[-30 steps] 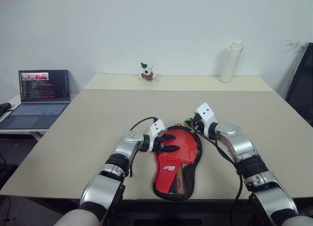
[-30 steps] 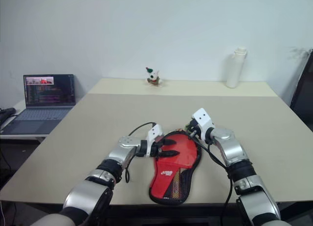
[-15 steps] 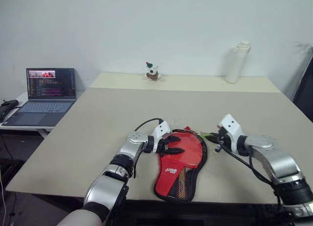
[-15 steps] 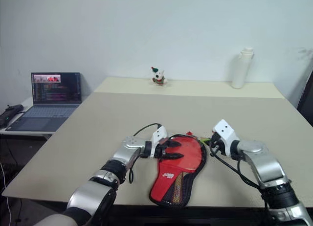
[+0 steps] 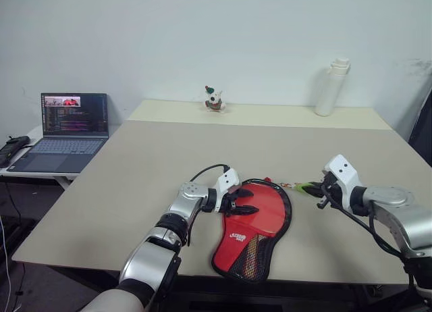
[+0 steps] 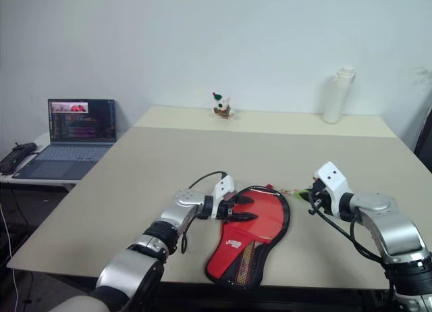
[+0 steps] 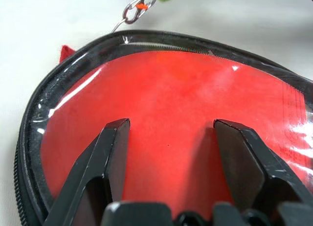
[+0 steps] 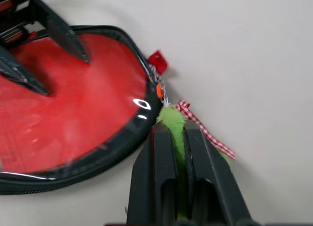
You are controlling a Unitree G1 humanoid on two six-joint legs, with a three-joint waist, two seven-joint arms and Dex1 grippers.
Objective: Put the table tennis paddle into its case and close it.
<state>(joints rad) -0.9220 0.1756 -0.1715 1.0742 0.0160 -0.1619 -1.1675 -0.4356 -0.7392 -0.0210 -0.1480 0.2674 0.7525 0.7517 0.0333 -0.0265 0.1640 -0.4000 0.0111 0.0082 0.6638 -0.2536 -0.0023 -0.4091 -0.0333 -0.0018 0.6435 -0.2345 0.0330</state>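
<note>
The case (image 5: 253,221) lies flat on the table, red side up, with white logo, black mesh and black edging. My left gripper (image 5: 251,200) is open, both fingers (image 7: 115,138) resting spread on the case's glossy round red face. To the right of the case's round end, my right gripper (image 8: 175,133) is shut on the green fluffy zip tag (image 8: 171,119), which has a red-checked ribbon (image 8: 203,130). A small metal ring (image 7: 134,11) links the tag to the case's rim. The paddle is hidden.
An open laptop (image 5: 67,126) sits on a side table at the left. A white bottle (image 5: 332,86) and a small figurine (image 5: 214,99) stand at the table's far edge. The case's handle end lies close to the table's near edge (image 5: 317,279).
My right gripper has drawn away to the right from the case's top rim, still pinching the green tag. The left gripper stays on the case. The camera has shifted.
</note>
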